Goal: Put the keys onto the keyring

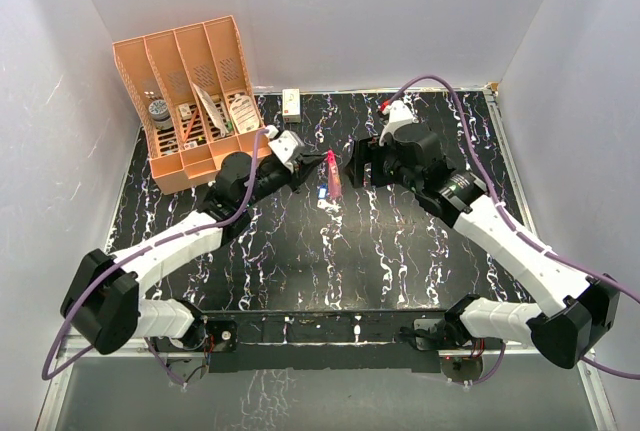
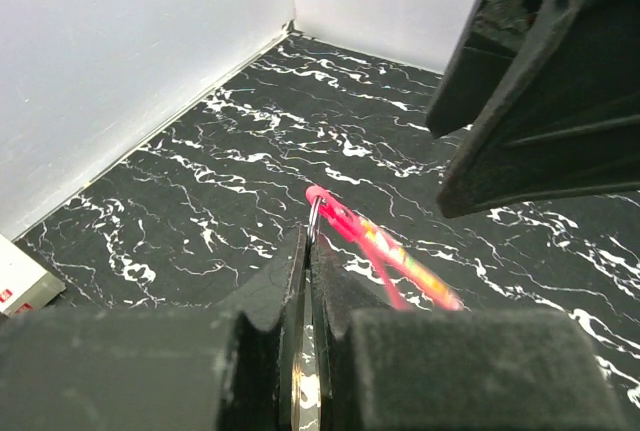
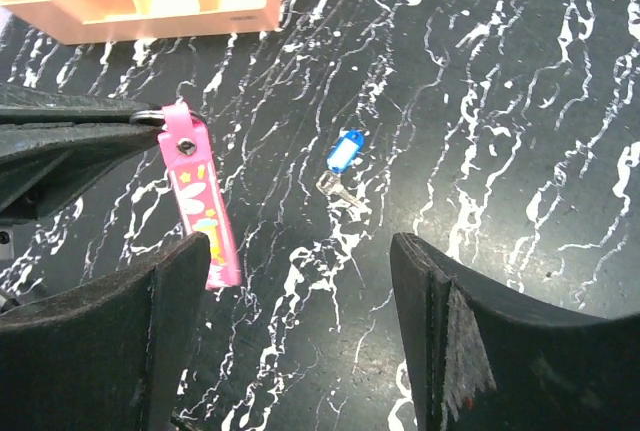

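Our left claw is pinched shut on the pink keyring near the middle of the bench, toward its far edge, and our right claw gapes wide just right of the keyring.

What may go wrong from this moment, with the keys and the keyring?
1. The left hand pinches the keyring only by its thin metal ring, right at the tips; it may slip out or twist.
2. The blue-headed key lies flat on the table ahead of the open right hand and is much smaller; if the hand comes down for it, closing may push it away.
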Available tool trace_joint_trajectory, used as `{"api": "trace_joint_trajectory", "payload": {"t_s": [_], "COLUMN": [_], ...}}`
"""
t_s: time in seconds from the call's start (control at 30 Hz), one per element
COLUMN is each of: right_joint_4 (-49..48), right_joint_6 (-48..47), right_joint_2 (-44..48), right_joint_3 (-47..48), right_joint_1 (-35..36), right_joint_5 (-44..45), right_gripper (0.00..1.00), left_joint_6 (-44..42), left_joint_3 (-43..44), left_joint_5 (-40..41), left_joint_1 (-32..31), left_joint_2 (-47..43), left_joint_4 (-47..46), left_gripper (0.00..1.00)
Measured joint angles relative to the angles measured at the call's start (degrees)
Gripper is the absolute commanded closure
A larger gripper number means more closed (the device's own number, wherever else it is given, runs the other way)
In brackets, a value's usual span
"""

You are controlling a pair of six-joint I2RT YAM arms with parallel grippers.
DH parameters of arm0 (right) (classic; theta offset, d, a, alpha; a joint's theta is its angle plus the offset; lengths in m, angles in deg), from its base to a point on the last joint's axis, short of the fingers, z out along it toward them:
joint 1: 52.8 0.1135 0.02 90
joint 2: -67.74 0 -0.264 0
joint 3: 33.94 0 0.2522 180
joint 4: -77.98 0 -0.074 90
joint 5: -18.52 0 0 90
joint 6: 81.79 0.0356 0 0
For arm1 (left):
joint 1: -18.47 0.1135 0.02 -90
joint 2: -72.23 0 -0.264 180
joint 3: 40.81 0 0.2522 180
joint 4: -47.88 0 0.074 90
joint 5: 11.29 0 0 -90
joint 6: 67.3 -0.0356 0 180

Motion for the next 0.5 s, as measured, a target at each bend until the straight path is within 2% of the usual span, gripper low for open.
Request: {"api": "trace_joint_trajectory", "payload": {"t_s": [0.23, 0.5], "right_joint_4": [-5.3, -9.2], "right_joint_6": [-1.2, -1.8], "right_joint_2": [1.0, 1.0], "right_joint_3": [-2.2, -4.2], "right_joint_1": [0.0, 0.0], "right_joint_5": [-5.7, -10.6], "right_gripper": [0.33, 0.33], "left_joint_6": [-3.5, -6.8], "left_joint_3": [1.0, 11.0], "left_joint_5": [-6.5, -10.3], "left_joint_1": [0.0, 0.0], "left_joint_2": [-2.0, 0.5], "left_joint_4": [6.4, 20.1], "left_gripper": [1.0, 1.0]}}
